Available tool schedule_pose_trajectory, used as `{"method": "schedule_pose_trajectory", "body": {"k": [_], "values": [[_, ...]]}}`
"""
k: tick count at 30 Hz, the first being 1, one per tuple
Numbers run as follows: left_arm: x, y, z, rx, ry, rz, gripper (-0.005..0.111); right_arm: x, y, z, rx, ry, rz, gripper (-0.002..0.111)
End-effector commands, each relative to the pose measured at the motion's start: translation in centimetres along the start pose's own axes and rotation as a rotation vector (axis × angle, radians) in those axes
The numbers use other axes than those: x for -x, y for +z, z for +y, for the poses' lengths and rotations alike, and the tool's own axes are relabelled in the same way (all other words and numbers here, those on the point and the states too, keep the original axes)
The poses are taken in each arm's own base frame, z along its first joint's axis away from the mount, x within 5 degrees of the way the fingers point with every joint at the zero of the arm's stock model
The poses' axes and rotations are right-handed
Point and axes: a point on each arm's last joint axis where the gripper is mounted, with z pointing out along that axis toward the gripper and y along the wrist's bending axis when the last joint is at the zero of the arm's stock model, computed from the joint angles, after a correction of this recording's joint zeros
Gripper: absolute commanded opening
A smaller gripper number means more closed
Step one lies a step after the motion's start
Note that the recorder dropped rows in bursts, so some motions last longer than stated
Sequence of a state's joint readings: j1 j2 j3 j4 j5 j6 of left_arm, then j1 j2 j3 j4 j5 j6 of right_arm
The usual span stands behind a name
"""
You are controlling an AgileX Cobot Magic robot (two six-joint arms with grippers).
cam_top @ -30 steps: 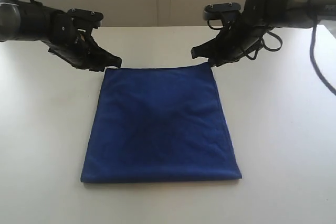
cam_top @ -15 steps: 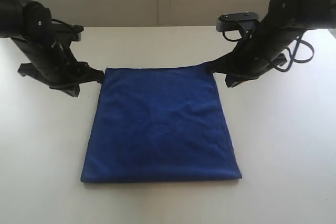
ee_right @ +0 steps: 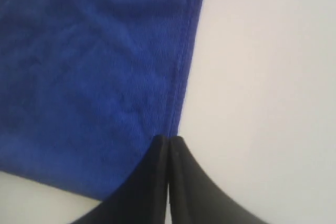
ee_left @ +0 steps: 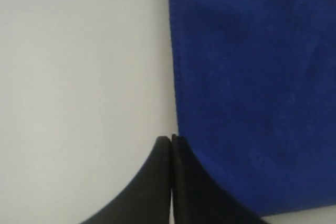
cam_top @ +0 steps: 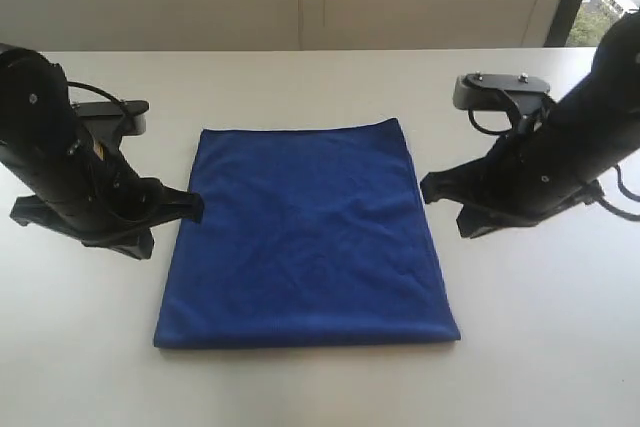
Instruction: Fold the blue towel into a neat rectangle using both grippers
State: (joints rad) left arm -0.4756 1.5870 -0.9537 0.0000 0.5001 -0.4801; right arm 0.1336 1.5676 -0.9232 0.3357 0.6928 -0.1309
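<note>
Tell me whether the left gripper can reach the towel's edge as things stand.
Probably yes. The left gripper sits shut right at the towel's side edge, with only bare table beside it and nothing in between. It would need to open first.

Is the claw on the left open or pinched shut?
Shut. The left claw has its two black halves pressed together, nothing between them, its tip at the edge of the blue towel.
</note>
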Motion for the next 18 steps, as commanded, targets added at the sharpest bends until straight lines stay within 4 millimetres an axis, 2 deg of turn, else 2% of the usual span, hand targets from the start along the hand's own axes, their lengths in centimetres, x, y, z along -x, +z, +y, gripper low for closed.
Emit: {"method": "schedule_pose_trajectory", "body": {"k": [1, 4, 8, 13, 18], "values": [[-1.6, 0.7, -0.4, -0.071, -0.102, 0.034, 0.001, -2.5, 0.8, -0.3, 0.030, 0.084, 0.044, 0.000], [-2.5, 1.3, -0.3, -0.097, -0.151, 0.061, 0.010, -3.5, 1.6, -0.5, 0.045, 0.141, 0.044, 0.000], [-3.5, 1.8, -0.1, -0.107, -0.193, 0.103, 0.030, -4.6, 2.3, -0.7, 0.041, 0.173, 0.053, 0.002], [-4.0, 2.0, 0.1, -0.101, -0.165, 0.117, 0.052, -5.3, 2.8, -1.1, 0.024, 0.186, 0.040, 0.021], [-3.8, 2.2, 0.1, -0.104, -0.156, 0.097, 0.063, -5.5, 3.3, -1.4, 0.013, 0.200, 0.027, 0.036]]}}
